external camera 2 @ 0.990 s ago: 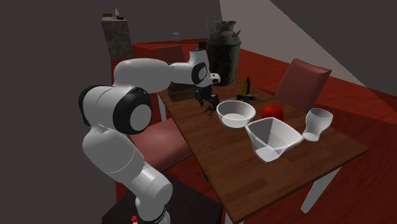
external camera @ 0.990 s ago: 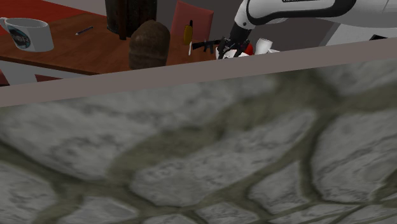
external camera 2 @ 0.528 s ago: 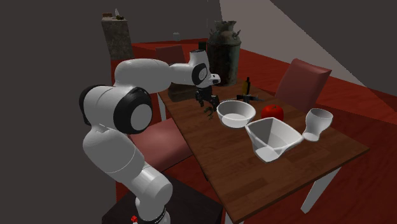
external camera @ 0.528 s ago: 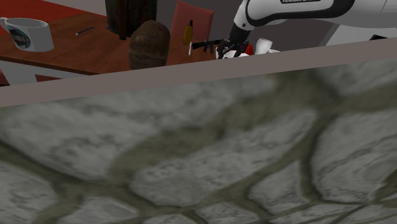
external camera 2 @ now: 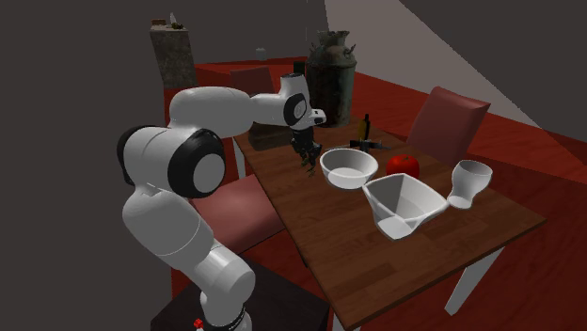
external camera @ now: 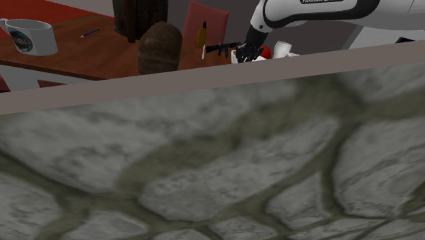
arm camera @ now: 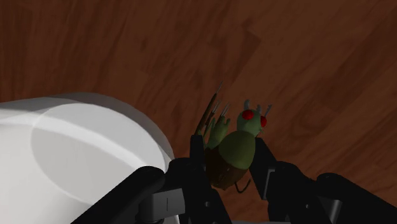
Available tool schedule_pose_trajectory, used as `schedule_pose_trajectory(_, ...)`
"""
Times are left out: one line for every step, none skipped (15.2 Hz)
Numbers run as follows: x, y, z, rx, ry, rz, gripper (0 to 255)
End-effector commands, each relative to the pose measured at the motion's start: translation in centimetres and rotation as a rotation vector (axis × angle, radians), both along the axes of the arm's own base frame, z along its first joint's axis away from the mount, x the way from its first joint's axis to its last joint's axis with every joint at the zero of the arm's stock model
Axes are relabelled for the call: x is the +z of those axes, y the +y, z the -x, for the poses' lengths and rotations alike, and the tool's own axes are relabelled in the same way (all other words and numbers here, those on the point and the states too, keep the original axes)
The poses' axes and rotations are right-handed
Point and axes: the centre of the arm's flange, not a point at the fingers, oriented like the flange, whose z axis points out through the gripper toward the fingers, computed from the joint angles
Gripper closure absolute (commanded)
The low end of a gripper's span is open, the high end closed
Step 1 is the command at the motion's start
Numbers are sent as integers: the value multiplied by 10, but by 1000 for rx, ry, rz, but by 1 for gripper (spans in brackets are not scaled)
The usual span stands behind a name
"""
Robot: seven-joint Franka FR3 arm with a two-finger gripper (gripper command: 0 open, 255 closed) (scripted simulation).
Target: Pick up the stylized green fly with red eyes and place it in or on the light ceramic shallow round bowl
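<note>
One white arm (external camera 2: pixel 179 169), one black gripper (arm camera: pixel 230 154) with two fingers (arm camera: pixel 268 170). One green fly (arm camera: pixel 232 149), two red eyes on it. One wooden table (external camera 2: pixel 423 256). Three white vessels on it: one round bowl (external camera 2: pixel 349 170), one angular bowl (external camera 2: pixel 403 205), one goblet (external camera 2: pixel 470 179). One red apple (external camera 2: pixel 404 165). One dark bottle (external camera 2: pixel 367 124). One black gun-shaped item (external camera 2: pixel 365 144). One metal milk can (external camera 2: pixel 334 61). Three red chairs (external camera 2: pixel 447 120) in the second exterior view. In the shoulder view: one white mug (external camera: pixel 30 36), one pen (external camera: pixel 90 32), one brown rounded lump (external camera: pixel 159 48).
</note>
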Motion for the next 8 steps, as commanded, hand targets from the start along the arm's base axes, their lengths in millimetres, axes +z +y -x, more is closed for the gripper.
schedule_pose_trajectory(0,0,0,0,0,0,255)
schedule_pose_trajectory(0,0,0,0,0,0,255)
schedule_pose_trajectory(5,0,0,0,0,0,255)
schedule_pose_trajectory(10,0,0,0,0,0,255)
schedule_pose_trajectory(16,0,0,0,0,0,255)
schedule_pose_trajectory(21,0,0,0,0,0,255)
schedule_pose_trajectory(26,0,0,0,0,0,255)
schedule_pose_trajectory(31,0,0,0,0,0,255)
